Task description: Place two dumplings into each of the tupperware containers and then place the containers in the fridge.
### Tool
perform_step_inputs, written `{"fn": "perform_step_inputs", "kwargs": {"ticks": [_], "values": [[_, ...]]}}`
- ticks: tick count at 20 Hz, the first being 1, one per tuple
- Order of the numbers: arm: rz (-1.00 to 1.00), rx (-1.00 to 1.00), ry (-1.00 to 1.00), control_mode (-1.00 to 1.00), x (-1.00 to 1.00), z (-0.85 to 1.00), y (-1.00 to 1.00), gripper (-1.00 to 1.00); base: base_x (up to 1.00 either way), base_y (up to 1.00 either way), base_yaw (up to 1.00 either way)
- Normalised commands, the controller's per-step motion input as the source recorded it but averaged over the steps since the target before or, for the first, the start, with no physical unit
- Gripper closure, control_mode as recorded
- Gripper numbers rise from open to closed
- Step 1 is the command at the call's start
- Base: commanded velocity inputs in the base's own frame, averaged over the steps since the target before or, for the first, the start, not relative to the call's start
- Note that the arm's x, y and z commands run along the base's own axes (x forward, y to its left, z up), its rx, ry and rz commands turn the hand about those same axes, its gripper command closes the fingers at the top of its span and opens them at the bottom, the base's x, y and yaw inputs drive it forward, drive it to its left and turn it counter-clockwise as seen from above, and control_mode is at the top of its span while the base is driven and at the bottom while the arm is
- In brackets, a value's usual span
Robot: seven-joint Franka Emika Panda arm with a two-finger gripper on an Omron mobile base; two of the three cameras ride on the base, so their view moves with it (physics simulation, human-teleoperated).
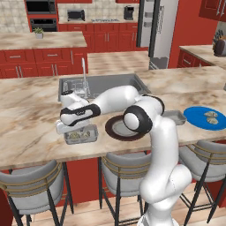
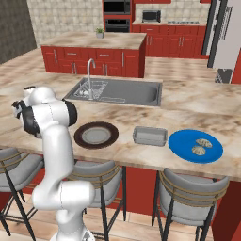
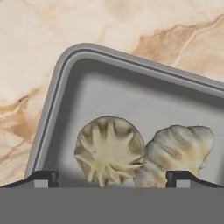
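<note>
hand view: the gripper hangs open directly above two dumplings lying side by side and touching inside the near tupperware container on the surface, nothing held, one jaw left of both, the other over the right one.

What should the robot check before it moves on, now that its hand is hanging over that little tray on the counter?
1. Two dumplings in the near tray: ok, they lie side by side, touching.
2. Gripper open and holding nothing: ok, its tips stand wide apart, one left of the dumplings, the other over the right one.
3. Second tray filled: not ok, it looks empty.
4. Dumplings left to fetch: ok, two lie on the blue plate.
5. Fridge open: cannot tell.
</note>
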Motion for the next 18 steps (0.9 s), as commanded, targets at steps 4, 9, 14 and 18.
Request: {"fn": "perform_step_inputs", "kwargs": {"ticks": [4,9,14,18], "values": [[-0.02,0.0,0.0,-1.0,-0.5,0.42,-0.15,-1.0,0.0,0.0,0.0],[-0.03,0.0,0.0,-1.0,-0.56,0.24,-0.39,-1.0,0.0,0.0,0.0],[-0.03,0.0,0.0,-1.0,-0.41,0.12,-0.53,-1.0,0.0,0.0,0.0],[-0.01,0.0,0.0,-1.0,-0.24,0.0,-0.59,-1.0,0.0,0.0,0.0]]}}
